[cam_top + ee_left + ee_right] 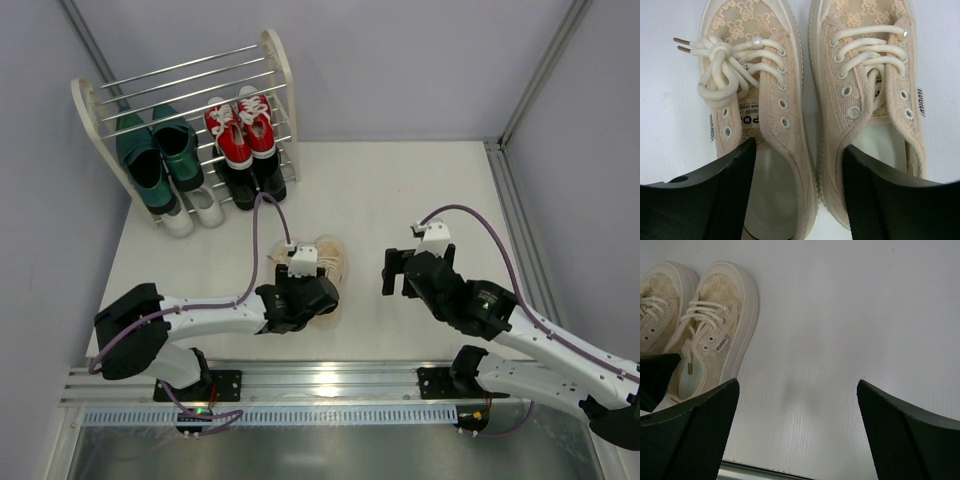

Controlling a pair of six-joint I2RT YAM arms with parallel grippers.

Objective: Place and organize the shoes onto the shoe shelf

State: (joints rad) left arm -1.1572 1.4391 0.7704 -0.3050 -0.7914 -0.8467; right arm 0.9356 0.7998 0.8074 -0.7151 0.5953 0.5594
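The beige lace-up sneakers [328, 262] [785, 75] lie side by side on the white table, toes pointing away from me. My left gripper [300, 292] [800, 147] is over their heels, open. One finger reaches into each shoe's opening, and the two inner walls stand between the fingers with a gap at the left finger. My right gripper [399, 270] [797, 382] hovers open over bare table to the right of the pair, with nothing between its fingers. The shoe shelf [281, 62] stands at the back left.
The shelf carries dark green loafers [160, 155] at the left and red sneakers [240, 130] at the right. Black dress shoes [252, 182] sit below the red pair and white sneakers [196, 212] below the green. A metal rail [320, 380] runs along the near edge.
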